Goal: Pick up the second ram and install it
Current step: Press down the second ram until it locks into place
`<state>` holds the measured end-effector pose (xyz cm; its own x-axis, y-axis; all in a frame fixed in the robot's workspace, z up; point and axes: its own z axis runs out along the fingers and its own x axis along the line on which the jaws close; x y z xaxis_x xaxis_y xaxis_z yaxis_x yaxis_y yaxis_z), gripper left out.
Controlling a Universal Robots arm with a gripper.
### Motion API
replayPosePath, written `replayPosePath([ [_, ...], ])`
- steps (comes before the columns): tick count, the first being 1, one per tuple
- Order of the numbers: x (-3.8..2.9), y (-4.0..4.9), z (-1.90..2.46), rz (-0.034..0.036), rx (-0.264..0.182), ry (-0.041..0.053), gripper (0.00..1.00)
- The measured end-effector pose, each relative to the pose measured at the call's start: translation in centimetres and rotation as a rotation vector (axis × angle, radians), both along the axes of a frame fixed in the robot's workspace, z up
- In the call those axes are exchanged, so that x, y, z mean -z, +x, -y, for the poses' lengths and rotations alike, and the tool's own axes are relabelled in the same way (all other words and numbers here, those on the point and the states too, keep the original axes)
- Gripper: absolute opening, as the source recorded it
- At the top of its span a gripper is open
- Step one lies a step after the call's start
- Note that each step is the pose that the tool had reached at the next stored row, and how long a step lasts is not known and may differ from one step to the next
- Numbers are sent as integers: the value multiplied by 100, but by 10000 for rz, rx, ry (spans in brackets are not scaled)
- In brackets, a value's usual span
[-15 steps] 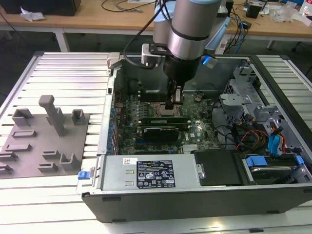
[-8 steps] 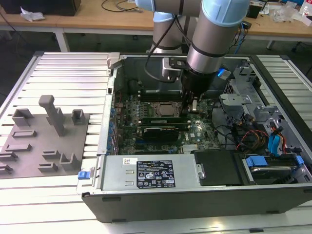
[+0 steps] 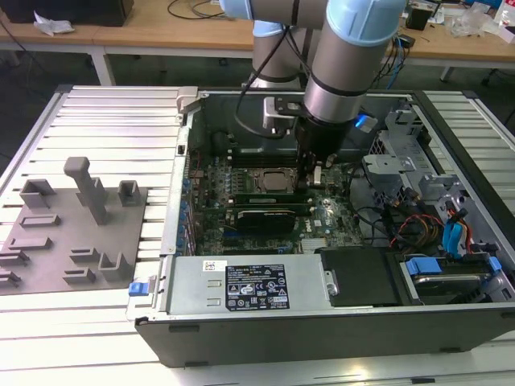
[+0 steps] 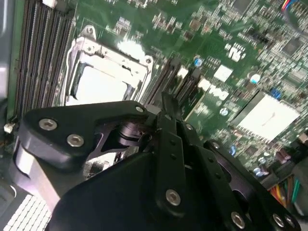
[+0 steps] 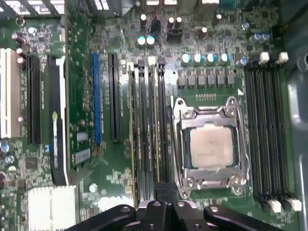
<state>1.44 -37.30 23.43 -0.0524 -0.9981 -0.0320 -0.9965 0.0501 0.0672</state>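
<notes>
Gripper point(image 3: 315, 173): low inside the open computer case point(image 3: 322, 330), hanging over the memory slots point(image 5: 149, 134) just beside the processor socket point(image 5: 211, 144); closed, not gripping anything.
Second ram point(image 3: 265, 198): apparently the thin green stick on edge in the slots next to the socket, one end running under the gripper; hard to say whether fully seated.
Handling: judged light and stiff, but fragile; bare chips and gold contacts best left untouched.
Where to hold: by the two long flat faces near the top edge, around the middle, kept upright and in line with the slot.
Risk: a tilted stick likely to jam or miss the latches; board beneath crowded with small parts.
Grey peg plate point(image 3: 72, 241): on the bench point(image 3: 105, 121), close beside the case, on the exterior view's left.
</notes>
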Motion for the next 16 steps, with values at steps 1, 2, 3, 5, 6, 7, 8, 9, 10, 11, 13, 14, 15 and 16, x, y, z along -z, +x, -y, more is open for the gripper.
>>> replayPosePath([
  [1, 1, -87, 2, 15, 2, 1, 11],
  [2, 0, -160, 4, 24, 0, 0, 11],
  [3, 1, -221, 5, 31, 2, 0, 11],
  [5, 3, -349, 6, 45, 1, 3, 11],
  [6, 2, -414, 8, 51, 1, 1, 11],
  [7, 3, -459, 8, 56, 2, 2, 11],
  [8, 3, -503, 8, 59, 0, 1, 11],
  [9, 5, -598, 8, 71, 0, 1, 11],
  [10, 7, -686, 8, 82, 1, 0, 11],
  [11, 9, -749, 8, 92, -1, 0, 11],
  [13, 15, -851, 8, 105, 0, -1, 11],
  [14, 23, -873, 8, 107, 1, 0, 11],
  [15, 39, -879, 9, 104, 1, -4, 11],
  [16, 57, -880, 9, 103, 0, 1, 11],
])
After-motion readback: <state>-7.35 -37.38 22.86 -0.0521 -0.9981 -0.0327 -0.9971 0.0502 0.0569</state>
